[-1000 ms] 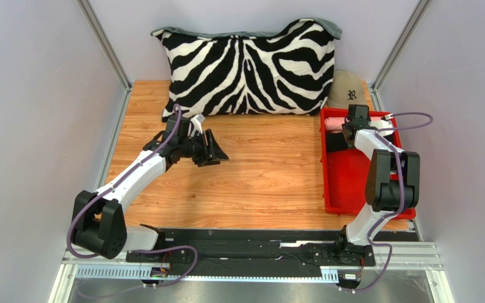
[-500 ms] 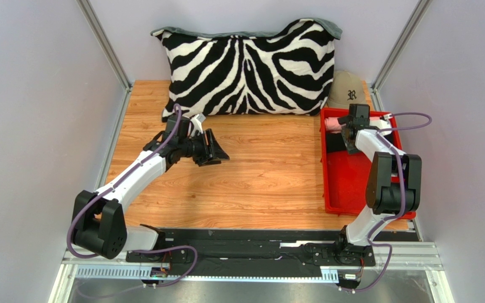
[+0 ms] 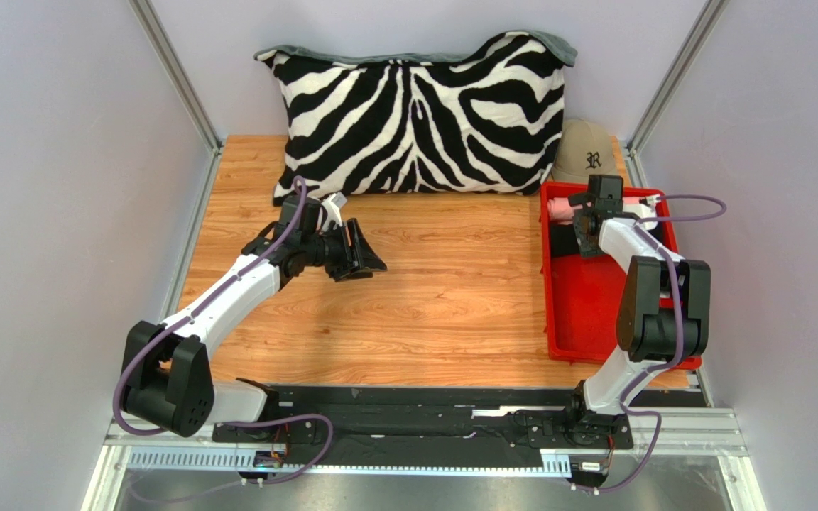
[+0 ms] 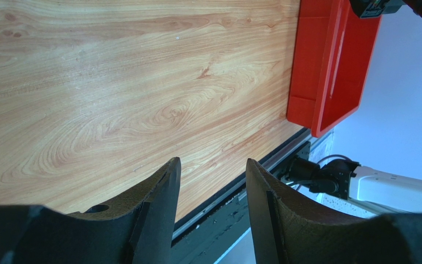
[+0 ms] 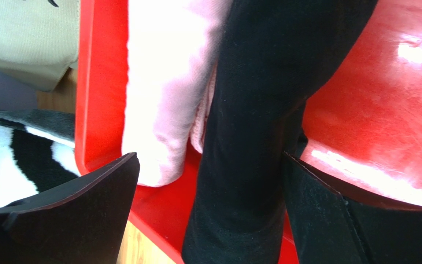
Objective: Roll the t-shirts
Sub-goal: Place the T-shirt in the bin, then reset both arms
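- Since a second ago, my right claw (image 5: 210, 165) has shifted slightly leftward over the far end of the red bin (image 5: 417, 110) and its jaws have spread; my left arm has stayed where it was.
- The black t-shirt (image 5: 252, 110) lies as a long roll in the far end of the bin, running between my right claw's two fingers (image 5: 86, 220).
- The salmon pink t-shirt (image 5: 163, 82) is rolled too. It lies against the black one on the side nearer the bin's far wall, and the two touch along their length.
- My right claw stands wide, one finger on each side of the black roll, and grips nothing. I cannot tell whether either finger touches the cloth.
- Beyond the bin's rim, the tan cap (image 3: 586, 149) sits at the far right corner of the table (image 3: 445, 298), beside the zebra pillow (image 3: 424, 106) propped against the back wall.
- My left claw (image 4: 212, 165) hovers over bare wood on the table's left, near the pillow's lower corner and well apart from the bin. Its jaws are moderately apart with nothing between them.
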Controlling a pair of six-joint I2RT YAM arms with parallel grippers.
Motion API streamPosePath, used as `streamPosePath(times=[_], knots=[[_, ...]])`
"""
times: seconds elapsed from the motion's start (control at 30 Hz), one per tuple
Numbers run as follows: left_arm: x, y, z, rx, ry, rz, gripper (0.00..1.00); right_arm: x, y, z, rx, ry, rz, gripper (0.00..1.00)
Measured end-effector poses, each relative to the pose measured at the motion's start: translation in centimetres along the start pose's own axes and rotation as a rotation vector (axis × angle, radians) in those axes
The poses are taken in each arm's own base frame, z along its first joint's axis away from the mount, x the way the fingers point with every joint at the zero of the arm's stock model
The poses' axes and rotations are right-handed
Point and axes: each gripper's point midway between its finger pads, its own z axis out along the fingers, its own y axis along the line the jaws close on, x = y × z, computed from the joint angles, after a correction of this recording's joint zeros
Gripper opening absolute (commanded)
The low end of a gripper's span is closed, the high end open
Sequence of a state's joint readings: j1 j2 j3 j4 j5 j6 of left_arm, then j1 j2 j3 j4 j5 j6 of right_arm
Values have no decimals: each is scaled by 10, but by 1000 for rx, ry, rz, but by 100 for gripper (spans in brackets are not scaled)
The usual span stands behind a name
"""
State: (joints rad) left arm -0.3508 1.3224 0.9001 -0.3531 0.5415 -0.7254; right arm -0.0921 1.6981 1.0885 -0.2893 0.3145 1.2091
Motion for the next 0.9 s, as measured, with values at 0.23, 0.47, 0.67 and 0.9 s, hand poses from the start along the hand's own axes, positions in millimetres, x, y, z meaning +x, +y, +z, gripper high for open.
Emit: streamPosePath(times=[0.23,0.47,0.67,0.9], knots=[[0,1,1,-2,2,-2,56,0,4,3,-11,-2,10,100],[0,2,1,-5,3,4,64,0,3,-1,9,19,-25,100],[-1,3,0,-11,-1,37,79,5,7,-41,-21,90,-145,100],[6,-3,6,-40,2,96,82,66,31,-149,-260,190,-426,100]])
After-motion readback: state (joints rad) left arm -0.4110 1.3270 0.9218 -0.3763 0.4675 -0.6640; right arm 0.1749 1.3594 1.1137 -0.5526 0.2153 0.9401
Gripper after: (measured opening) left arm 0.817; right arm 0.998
